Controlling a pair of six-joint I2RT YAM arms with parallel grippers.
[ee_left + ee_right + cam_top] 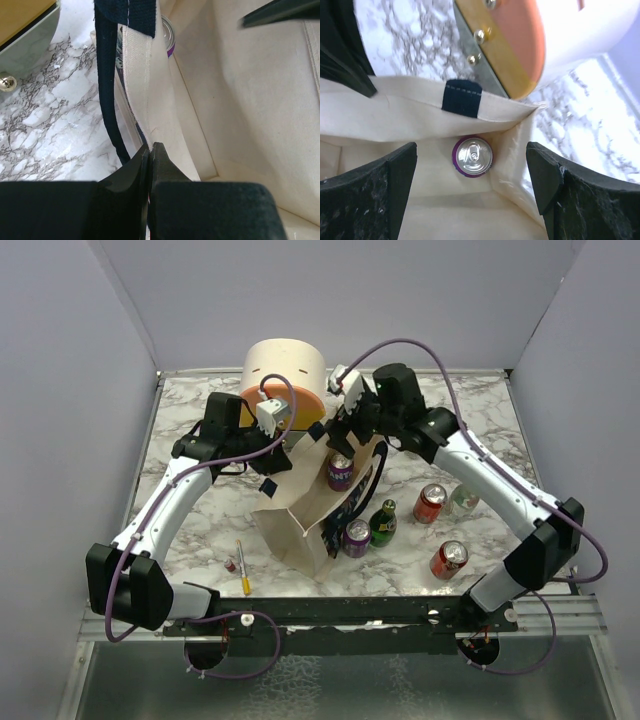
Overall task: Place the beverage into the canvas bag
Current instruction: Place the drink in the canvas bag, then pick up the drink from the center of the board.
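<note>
Our left gripper (149, 150) pinches the rim of the bag (240, 100), our right gripper (471, 152) hangs spread above the can (472, 156) standing in the bag's corner, centre frame, and we judge a finger catching cloth on lifting out could topple both.

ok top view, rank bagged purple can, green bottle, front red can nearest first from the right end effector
1. purple can, in the canvas bag, below the right end effector
2. green bottle, right of the bag
3. red can, near edge, right side
</note>
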